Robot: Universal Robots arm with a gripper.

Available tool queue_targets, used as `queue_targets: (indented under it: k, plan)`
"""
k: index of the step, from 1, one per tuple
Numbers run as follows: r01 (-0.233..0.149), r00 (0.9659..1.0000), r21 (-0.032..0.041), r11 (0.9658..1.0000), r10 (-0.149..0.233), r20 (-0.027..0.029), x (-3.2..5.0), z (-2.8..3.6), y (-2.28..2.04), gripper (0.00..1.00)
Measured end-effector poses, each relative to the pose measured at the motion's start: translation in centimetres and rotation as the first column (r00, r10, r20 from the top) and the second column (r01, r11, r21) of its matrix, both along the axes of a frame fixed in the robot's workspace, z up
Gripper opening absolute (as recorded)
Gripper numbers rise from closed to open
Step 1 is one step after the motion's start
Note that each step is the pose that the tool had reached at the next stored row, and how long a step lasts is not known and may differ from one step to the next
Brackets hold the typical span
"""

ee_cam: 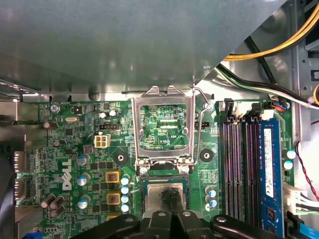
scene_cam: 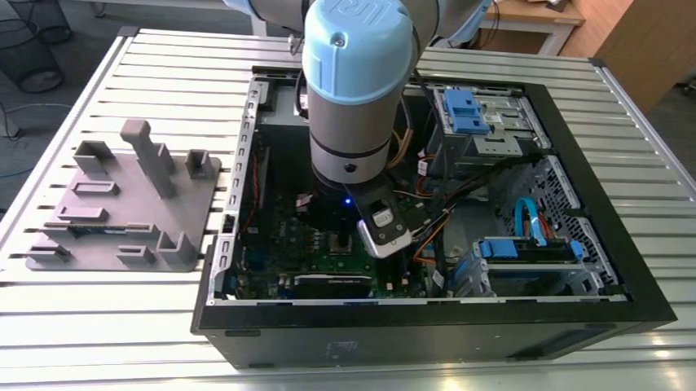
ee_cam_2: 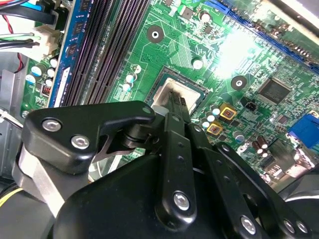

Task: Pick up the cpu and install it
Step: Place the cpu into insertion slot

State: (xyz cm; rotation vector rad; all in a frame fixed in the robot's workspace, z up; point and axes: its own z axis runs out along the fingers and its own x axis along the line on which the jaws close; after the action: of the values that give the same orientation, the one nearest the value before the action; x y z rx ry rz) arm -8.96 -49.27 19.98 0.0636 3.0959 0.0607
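Our gripper (ee_cam_2: 175,99) is at the cpu (ee_cam_2: 162,92) in the socket (ee_cam_2: 192,85), and we cannot tell if it is gripping; the cpu looks light, stiff and easy to break, so we would hold its edges.

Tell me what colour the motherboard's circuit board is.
The motherboard is green, clearest in the first wrist view.

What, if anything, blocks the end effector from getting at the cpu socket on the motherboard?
Probably yes, it can reach: the metal frame is swung open, clear of the socket, and the end effector hangs over it, where a pale silvery cpu appears to sit. Nothing visibly intervenes.
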Motion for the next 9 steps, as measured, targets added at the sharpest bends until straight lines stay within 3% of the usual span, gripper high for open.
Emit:
queue_targets:
  k: [9]
  plan:
    - [0.0, 1.0, 0.0001, 1.0, 0.0, 0.0009, -0.18, 0.02, 0.0, 0.11]
